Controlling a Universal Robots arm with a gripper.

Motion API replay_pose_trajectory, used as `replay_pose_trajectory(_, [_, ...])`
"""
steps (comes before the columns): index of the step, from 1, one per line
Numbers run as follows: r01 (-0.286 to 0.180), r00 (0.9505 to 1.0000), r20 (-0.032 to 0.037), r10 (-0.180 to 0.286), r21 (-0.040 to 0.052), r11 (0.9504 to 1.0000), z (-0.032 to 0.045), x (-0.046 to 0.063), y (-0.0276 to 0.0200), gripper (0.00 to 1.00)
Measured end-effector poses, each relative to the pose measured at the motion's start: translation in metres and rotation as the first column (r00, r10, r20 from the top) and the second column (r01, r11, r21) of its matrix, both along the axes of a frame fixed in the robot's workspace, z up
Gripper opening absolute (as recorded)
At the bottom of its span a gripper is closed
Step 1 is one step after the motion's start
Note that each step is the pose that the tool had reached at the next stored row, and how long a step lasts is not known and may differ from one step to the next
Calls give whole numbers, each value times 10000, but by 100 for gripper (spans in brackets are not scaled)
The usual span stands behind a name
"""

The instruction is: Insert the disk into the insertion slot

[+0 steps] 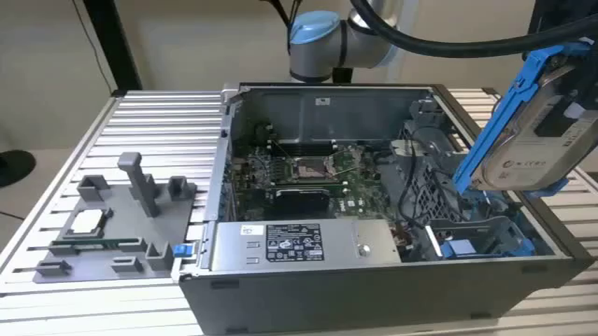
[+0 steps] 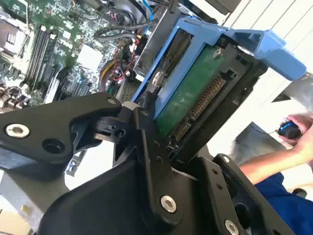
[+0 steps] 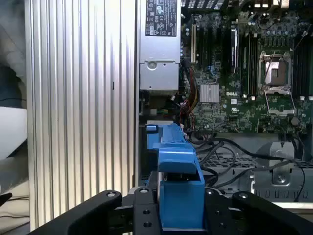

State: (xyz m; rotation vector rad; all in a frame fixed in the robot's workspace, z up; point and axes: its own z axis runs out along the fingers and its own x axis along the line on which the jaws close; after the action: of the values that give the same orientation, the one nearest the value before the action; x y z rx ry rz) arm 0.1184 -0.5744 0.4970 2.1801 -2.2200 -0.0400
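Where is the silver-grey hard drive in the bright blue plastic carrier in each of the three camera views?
Exterior view: silver-grey rectangular hard drive in its bright blue plastic carrier, at the exterior view's right, tilted, raised above the open grey metal computer case.
Second wrist view: hard drive, green circuit-board side showing, clamped between the black jaws.
First wrist view: hard drive edge-on, blue carrier facing the camera.
Shared landmark: the green motherboard.

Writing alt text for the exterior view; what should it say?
The blue-framed disk hangs tilted above the open computer case, over the insertion slot at the exterior view's right. A grey fixture tray lies at the exterior view's left.
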Motion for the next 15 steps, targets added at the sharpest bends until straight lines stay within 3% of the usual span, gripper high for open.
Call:
replay_pose_trajectory(7, [0,10000,0,0,1,10000,-10,0,0,0])
replay_pose_trajectory(15, [0,10000,2,0,0,10000,-76,0,0,0])
